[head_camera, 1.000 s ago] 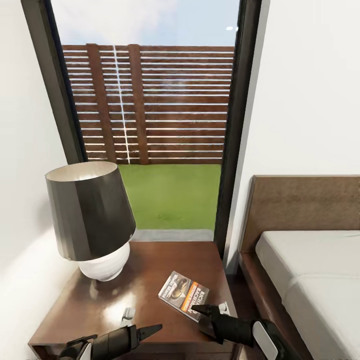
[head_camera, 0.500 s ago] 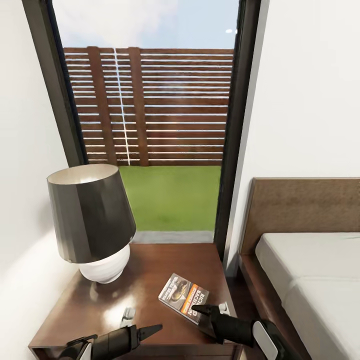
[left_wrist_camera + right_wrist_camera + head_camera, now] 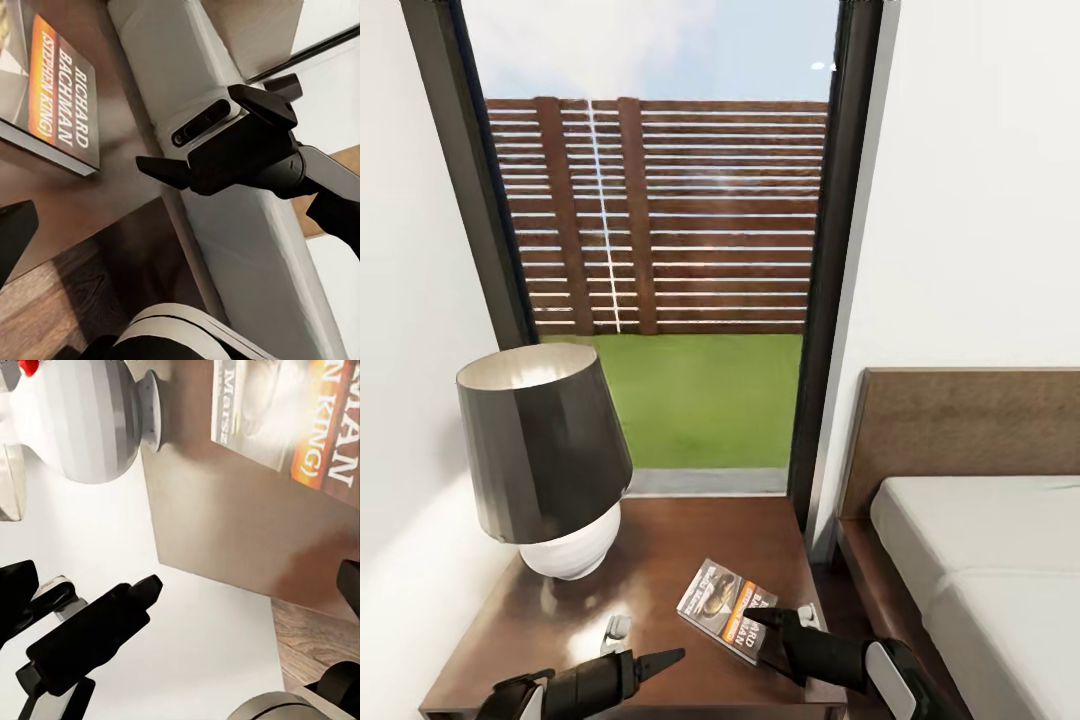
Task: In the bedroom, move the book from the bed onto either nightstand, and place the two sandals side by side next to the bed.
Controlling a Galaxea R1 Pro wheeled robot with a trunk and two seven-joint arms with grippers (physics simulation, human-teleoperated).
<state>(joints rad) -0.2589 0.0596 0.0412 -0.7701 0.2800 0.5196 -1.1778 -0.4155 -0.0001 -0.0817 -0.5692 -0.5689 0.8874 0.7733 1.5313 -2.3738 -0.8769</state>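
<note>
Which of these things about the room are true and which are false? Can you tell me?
1. The book lies on the nightstand. True.
2. The lamp stands on the bed. False: it stands on the nightstand, beside the book.
3. The right gripper is squeezing the book. False: its fingers are spread open at the book's near edge, and the book lies flat on the wood.
4. The left gripper holds nothing. True: it is open above the nightstand's front edge.
5. Green grass shows through the window. True.
6. The book's cover is plain white. False: it is dark with an orange band.
</note>
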